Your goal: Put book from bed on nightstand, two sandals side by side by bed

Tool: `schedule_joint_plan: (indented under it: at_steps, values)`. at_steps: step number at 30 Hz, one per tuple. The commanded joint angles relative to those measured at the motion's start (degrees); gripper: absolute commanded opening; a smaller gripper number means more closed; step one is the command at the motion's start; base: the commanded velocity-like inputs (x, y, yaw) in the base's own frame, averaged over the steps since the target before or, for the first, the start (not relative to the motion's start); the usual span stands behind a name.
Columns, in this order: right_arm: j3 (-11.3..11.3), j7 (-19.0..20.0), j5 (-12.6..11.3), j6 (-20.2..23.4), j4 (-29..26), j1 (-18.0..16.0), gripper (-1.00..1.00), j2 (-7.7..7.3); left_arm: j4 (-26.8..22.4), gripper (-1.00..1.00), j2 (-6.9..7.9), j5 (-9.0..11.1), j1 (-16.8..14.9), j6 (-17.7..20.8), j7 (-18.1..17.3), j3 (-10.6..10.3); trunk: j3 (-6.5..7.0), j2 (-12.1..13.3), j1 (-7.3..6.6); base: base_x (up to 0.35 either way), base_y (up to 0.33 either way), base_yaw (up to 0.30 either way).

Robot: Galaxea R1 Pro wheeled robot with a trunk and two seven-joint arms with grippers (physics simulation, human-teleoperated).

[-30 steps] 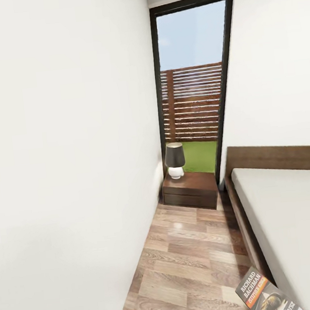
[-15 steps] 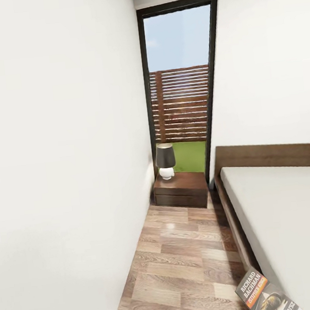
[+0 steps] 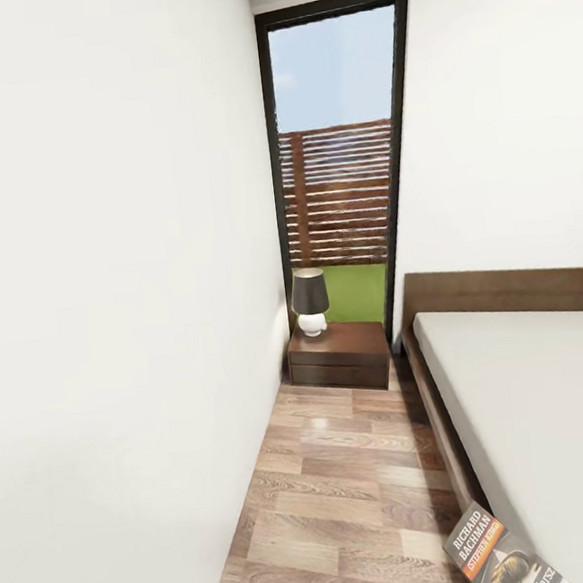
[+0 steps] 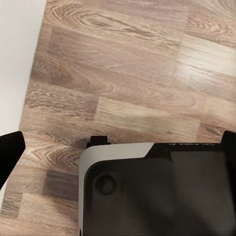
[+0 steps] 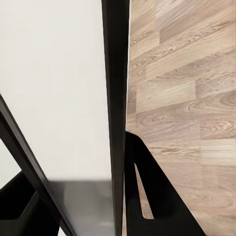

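**A:** Where is the book?

**B:** In the head view, the paperback book [image 3: 500,550] is held in the right gripper, in front of the bed's edge, title facing up. Beyond it, past a narrow strip of wood-plank floor [image 3: 348,492], a dark nightstand [image 3: 339,356] with a small lamp [image 3: 310,301] stands beneath the tall window [image 3: 340,143].

**A:** How would it handle?

**B:** Likely light but thick, with a slick cover. It is already gripped between the right gripper's fingers.

**A:** And the grippers?

**B:** The left gripper [image 4: 118,147] hangs over the floor, fingers spread wide, holding nothing. The right gripper's dark fingers [image 5: 147,196] show, holding the book.
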Motion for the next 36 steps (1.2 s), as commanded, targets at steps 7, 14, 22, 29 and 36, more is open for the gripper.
schedule_joint_plan:
  at_steps: [7,14,22,29,36]
  values:
    - [0.4,0.2,-0.5,0.1,0.2,-0.1,-1.0,0.01,0.1,1.0,0.02,0.6,0.0,-0.1,-0.3,-0.2,-0.64,0.0,0.02,0.0,0.0,0.0]
    - [0.4,0.3,-0.5,0.1,0.2,-0.1,-1.0,0.01,0.1,1.0,0.02,0.6,0.0,-0.1,-0.3,-0.3,-1.25,0.0,0.02,0.0,0.0,0.0]
    - [0.4,0.3,-0.5,0.1,0.2,-0.1,-1.0,0.01,0.1,1.0,0.01,0.6,0.0,-0.1,-0.3,-0.3,-1.8,0.0,0.02,0.0,0.0,0.0]
    - [0.4,0.3,-0.5,0.1,0.2,-0.1,-1.0,0.01,0.1,1.0,0.02,0.6,0.0,-0.1,-0.3,-0.2,-1.84,0.0,0.02,0.099,0.0,0.0]
    - [0.4,0.4,-0.5,0.1,0.2,-0.1,-1.0,0.01,0.1,1.0,0.02,0.6,0.0,-0.1,-0.3,-0.2,-1.84,0.0,0.02,0.256,0.0,-0.001]
